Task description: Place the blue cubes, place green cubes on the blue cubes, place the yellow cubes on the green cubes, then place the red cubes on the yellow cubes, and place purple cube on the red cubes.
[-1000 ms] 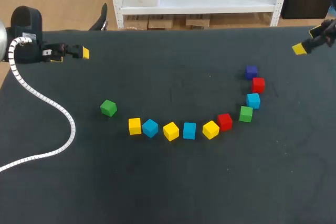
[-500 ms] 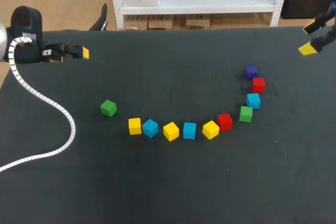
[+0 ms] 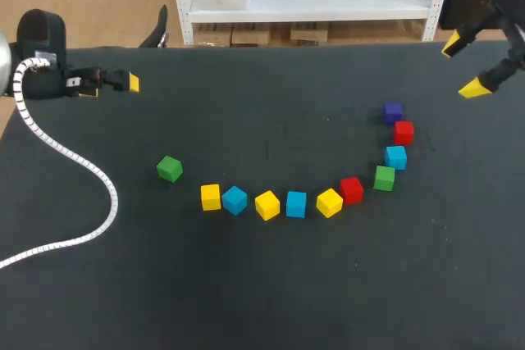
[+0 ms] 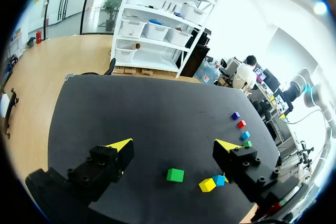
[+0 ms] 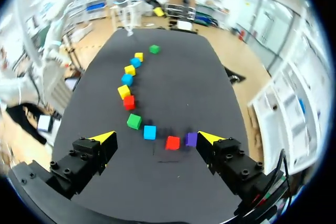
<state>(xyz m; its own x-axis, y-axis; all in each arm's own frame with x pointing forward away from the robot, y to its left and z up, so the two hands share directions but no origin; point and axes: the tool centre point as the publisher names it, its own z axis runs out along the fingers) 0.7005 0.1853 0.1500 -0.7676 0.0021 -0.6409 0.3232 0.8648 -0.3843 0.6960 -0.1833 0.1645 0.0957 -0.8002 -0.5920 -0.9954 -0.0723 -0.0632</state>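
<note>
Dark desk (image 3: 271,293) is carrying eleven unstacked cubes.
Lone green cube (image 3: 169,169) is sitting at the left; an arc is running right from left yellow cube (image 3: 211,197), left blue cube (image 3: 235,200), middle yellow cube (image 3: 267,205), middle blue cube (image 3: 296,203), right yellow cube (image 3: 329,202), lower red cube (image 3: 351,190), right green cube (image 3: 384,178), right blue cube (image 3: 396,156), upper red cube (image 3: 403,132) to purple cube (image 3: 393,112); a white coiled cable (image 3: 92,174) seems to be lying along the left side.

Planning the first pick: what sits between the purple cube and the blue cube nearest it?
A red cube lies between the purple cube and that blue cube, shown in the head view.
</note>
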